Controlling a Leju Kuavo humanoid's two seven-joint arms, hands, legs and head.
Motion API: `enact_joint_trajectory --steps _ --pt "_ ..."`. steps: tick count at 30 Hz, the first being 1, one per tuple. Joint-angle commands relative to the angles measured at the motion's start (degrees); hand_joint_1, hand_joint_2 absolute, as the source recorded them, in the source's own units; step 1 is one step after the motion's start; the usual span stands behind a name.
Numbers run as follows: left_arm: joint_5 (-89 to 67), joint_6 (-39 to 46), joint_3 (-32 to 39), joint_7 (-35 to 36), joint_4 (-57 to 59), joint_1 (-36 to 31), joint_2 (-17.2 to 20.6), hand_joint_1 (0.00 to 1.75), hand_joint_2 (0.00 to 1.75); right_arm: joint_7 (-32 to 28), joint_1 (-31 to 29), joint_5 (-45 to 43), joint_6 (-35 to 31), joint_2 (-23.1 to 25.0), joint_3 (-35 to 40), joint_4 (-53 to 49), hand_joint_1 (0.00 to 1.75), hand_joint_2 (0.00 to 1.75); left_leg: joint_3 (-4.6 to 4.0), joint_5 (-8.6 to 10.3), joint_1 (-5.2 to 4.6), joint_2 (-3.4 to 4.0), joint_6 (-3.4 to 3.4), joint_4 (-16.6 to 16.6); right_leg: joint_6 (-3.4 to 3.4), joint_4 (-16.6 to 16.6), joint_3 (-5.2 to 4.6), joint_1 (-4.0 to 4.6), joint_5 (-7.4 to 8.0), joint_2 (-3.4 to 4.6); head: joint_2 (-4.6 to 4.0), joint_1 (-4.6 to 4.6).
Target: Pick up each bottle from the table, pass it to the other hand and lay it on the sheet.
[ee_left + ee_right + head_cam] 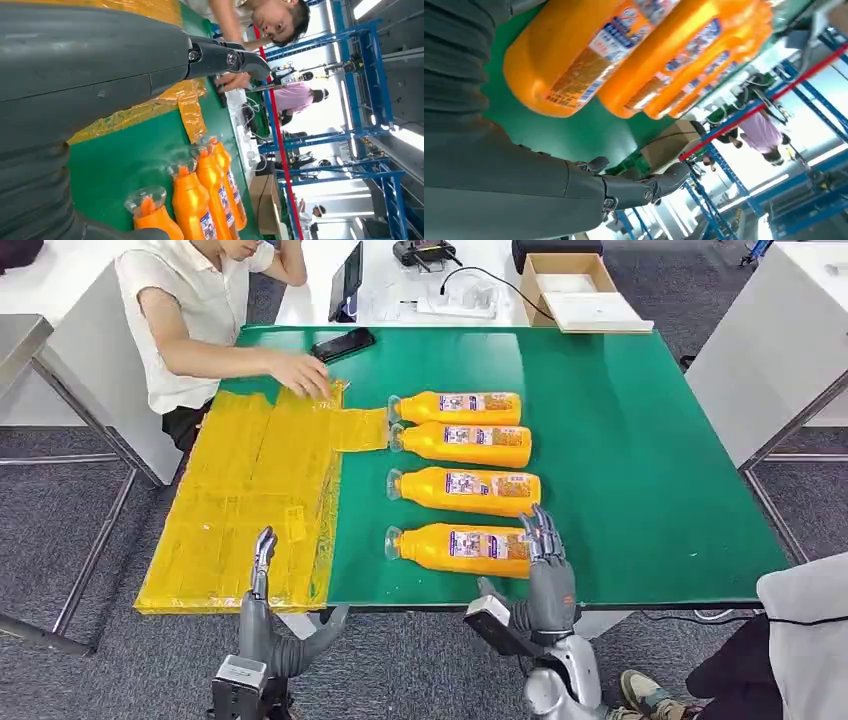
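Note:
Several orange bottles lie side by side on the green table (pixel 640 460), caps toward the yellow sheet (pixel 250 490). My right hand (pixel 548 570) is at the table's front edge, fingers spread by the base of the nearest bottle (pixel 455 548); it holds nothing. In the right wrist view that bottle (pixel 574 55) lies just off the extended fingers (pixel 644 187), without contact that I can see. My left hand (pixel 262 580) hovers open at the sheet's near edge, fingers stretched out. The left wrist view has the sheet (pixel 145 110) and the bottles (pixel 192 205) beyond the left hand (pixel 100 65).
A person (pixel 190 310) sits at the far left with a hand (pixel 300 375) on the sheet's far edge. A black phone (pixel 343 343) lies near it. A cardboard box (pixel 575 285) stands behind the table. Another person (pixel 800 640) stands at the near right.

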Motion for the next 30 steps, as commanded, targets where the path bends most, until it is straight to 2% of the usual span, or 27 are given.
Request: enact_joint_trajectory --steps 1,9,10,14,23,27,30 --pt "0.7 -1.0 -1.0 -1.8 2.4 -1.3 0.2 0.0 1.75 2.9 -5.3 1.6 0.2 -1.7 -1.3 9.1 0.0 1.75 0.27 -0.08 0.02 0.11 -0.08 -0.1 -0.09 -0.1 0.24 0.03 -0.07 0.01 0.0 0.0" --pt "0.6 -1.9 -1.2 -1.8 1.8 -1.9 0.3 0.0 1.75 4.5 -8.3 1.8 4.3 -1.6 -0.6 15.2 0.0 1.75 0.17 -0.04 0.03 0.07 -0.05 -0.1 -0.06 0.0 0.14 0.04 -0.03 0.0 0.0 0.0" --pt "0.5 -2.0 -1.2 -1.7 1.8 -1.9 0.3 0.0 1.75 4.7 -8.5 2.0 4.4 -1.7 -0.5 15.8 0.0 1.75 0.35 -0.11 0.04 0.14 -0.09 -0.1 -0.11 -0.1 0.32 0.06 -0.09 0.01 -0.02 0.0" --pt "0.3 -2.4 -1.0 -1.3 1.7 -2.1 0.2 0.0 1.75 9.0 -10.3 5.2 5.0 -2.7 0.5 18.6 0.0 1.75 0.24 -0.07 0.03 0.08 -0.07 -0.1 -0.09 -0.1 0.23 0.05 -0.06 -0.02 -0.02 0.02" --pt "0.3 -2.5 -1.0 -1.3 1.7 -2.2 0.2 0.0 1.75 8.9 -10.5 5.2 5.1 -2.9 0.4 18.5 0.0 1.75 0.34 -0.12 0.03 0.13 -0.1 -0.1 -0.11 -0.1 0.31 0.05 -0.1 0.02 0.0 0.0" --pt "0.7 -4.0 -0.4 -0.8 1.2 -2.0 -0.2 0.0 1.75 14.0 -11.7 8.4 8.8 -4.3 1.7 19.0 0.0 1.75 0.25 -0.09 0.02 0.09 -0.08 0.0 -0.09 0.0 0.24 0.04 -0.08 0.0 0.0 0.0" --pt "0.6 -4.6 -0.2 -0.5 0.9 -2.0 -0.3 0.0 1.75 15.0 -12.4 8.6 11.3 -4.8 1.9 18.9 0.0 1.75 0.15 -0.06 0.0 0.11 -0.06 0.0 -0.06 0.0 0.13 0.02 -0.04 0.04 0.0 0.0"
